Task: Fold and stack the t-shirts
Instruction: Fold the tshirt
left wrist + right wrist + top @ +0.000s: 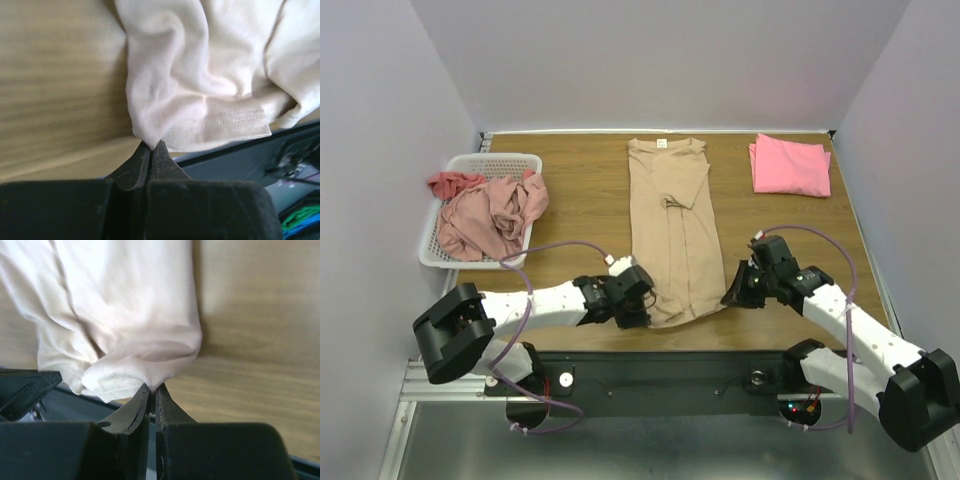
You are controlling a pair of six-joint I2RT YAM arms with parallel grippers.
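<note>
A long tan t-shirt (672, 225) lies folded lengthwise down the middle of the table, collar at the far side. My left gripper (638, 302) is shut on its near left hem corner (150, 137). My right gripper (732, 290) is shut on the near right hem corner (162, 376). Both corners sit at the table's near edge. A bright pink t-shirt (790, 165) lies folded at the far right. Dusty-pink (490, 215) and salmon-red (455, 183) t-shirts are heaped in the basket.
The white mesh basket (510, 160) stands at the far left of the wooden table (580, 200). A black rail (660, 370) runs along the near edge below the shirt's hem. Grey walls close in three sides.
</note>
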